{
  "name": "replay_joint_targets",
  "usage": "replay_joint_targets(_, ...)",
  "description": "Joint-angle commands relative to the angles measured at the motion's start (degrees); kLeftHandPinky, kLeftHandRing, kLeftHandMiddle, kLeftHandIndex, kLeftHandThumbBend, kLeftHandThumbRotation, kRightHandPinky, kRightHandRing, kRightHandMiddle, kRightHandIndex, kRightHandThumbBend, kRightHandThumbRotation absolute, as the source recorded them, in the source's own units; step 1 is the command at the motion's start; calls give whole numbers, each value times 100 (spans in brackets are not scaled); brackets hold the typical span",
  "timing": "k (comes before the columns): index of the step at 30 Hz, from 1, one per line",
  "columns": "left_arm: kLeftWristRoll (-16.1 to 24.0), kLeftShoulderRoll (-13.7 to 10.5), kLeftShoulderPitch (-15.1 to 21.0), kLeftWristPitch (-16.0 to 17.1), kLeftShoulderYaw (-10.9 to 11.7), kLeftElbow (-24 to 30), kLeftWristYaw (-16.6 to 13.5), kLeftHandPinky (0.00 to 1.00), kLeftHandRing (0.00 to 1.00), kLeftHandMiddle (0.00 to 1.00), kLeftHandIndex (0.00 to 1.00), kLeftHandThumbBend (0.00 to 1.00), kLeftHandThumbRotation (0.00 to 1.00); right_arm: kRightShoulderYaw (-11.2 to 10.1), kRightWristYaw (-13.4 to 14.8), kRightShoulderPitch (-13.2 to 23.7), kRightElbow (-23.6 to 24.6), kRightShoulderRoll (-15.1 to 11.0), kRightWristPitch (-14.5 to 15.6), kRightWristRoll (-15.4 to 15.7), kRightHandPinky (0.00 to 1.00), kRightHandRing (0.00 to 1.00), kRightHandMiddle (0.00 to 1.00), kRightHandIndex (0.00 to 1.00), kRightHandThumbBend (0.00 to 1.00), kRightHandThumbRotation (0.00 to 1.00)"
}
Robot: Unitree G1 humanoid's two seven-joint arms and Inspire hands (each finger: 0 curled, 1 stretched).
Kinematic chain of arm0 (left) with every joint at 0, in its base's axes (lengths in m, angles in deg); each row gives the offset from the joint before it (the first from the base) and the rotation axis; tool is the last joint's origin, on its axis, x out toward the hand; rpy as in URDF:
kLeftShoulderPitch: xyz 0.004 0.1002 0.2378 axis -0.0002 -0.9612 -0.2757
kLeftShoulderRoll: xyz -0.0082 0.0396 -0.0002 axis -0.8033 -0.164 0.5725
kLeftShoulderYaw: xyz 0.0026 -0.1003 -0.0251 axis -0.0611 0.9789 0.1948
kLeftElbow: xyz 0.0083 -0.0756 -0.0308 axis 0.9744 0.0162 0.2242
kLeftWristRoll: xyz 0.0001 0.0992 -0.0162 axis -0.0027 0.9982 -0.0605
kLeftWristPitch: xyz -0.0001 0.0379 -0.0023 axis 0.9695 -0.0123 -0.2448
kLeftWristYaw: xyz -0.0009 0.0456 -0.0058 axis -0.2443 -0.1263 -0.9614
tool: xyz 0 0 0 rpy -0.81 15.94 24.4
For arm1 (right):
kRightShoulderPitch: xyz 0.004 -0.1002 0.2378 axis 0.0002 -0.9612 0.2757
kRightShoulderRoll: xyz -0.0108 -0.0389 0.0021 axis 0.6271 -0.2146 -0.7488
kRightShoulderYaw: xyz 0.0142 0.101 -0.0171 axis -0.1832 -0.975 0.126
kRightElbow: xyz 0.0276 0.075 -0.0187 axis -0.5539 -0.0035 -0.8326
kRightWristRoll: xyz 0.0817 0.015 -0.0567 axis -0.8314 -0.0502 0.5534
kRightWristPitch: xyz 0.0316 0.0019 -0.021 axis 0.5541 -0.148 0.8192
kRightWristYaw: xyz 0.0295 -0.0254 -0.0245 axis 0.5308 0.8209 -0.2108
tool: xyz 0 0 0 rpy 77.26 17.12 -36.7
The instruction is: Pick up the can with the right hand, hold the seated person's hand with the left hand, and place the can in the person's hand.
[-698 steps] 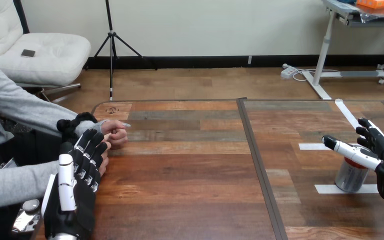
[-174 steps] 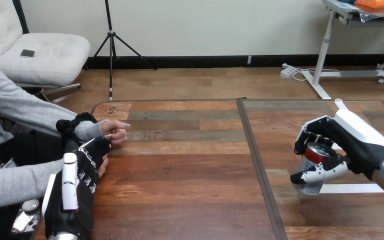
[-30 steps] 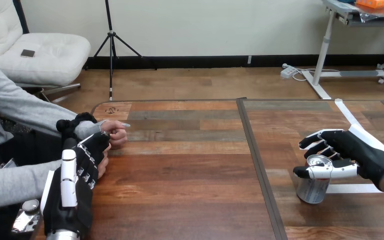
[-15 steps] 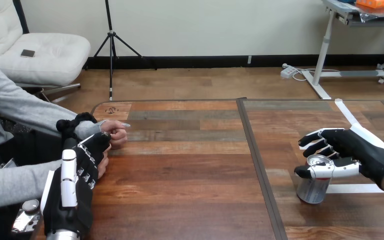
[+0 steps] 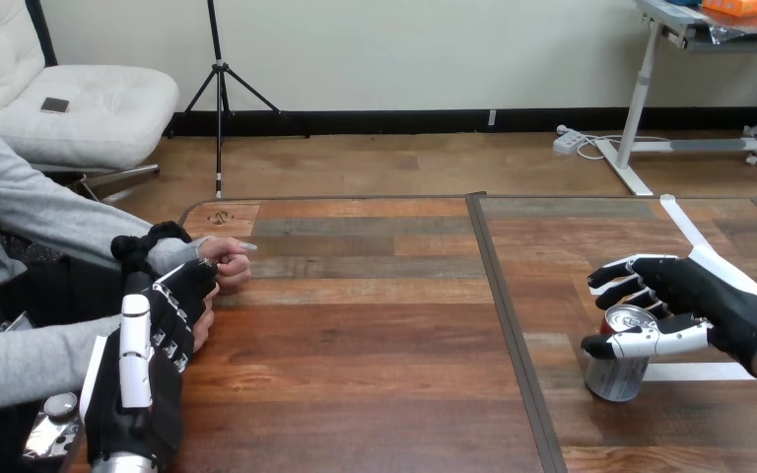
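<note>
My right hand (image 5: 718, 302) is spread, not gripping: the can (image 5: 613, 376) stands upright just under it, between thumb and fingers, on the worktop (image 5: 375, 340).

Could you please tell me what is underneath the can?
The can stands on the wooden table, at the end of a white tape strip. Its base hides whether the tape continues underneath.

Can (image 5: 616, 372) on table (image 5: 375, 335) far rt, person's hands (image 5: 229, 264) far left

Robotics test lab: wooden table (image 5: 375, 335) marked with white tape strips (image 5: 695, 371) near its right edge; person (image 5: 20, 212) seated at its left edge.
</note>
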Motion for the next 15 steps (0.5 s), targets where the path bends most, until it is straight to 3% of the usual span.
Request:
replay_joint_targets(1, 4, -55, 218, 75, -63, 223, 59, 95, 89, 82, 71, 45, 100, -147, -26, 105, 266, -140, 44, -24, 66, 70, 72, 76, 100, 27)
replay_joint_targets(15, 15, -58, 217, 98, -50, 229, 60, 96, 89, 82, 71, 44, 100, -192, -87, 39, 253, -141, 96, -43, 70, 73, 74, 78, 100, 19)
